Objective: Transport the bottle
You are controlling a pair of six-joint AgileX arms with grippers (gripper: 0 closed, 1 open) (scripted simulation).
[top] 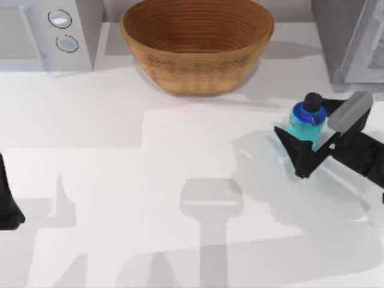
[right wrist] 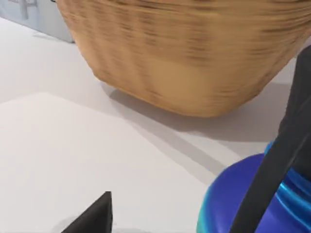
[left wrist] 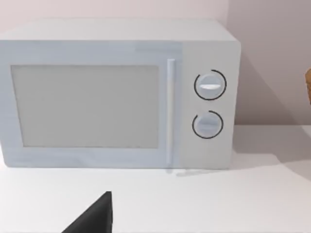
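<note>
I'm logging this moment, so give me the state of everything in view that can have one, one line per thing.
bottle: upright, black cap on, between the fingers of the right gripper.
right gripper: at the table's right side, open around the bottle.
left gripper: parked at the table's left edge.
basket: upright at the back, nothing visible inside.
microwave: door closed.

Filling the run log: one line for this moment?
right gripper around upright cyan bottle, black cap | woven brown basket behind | left arm parked, left edge
</note>
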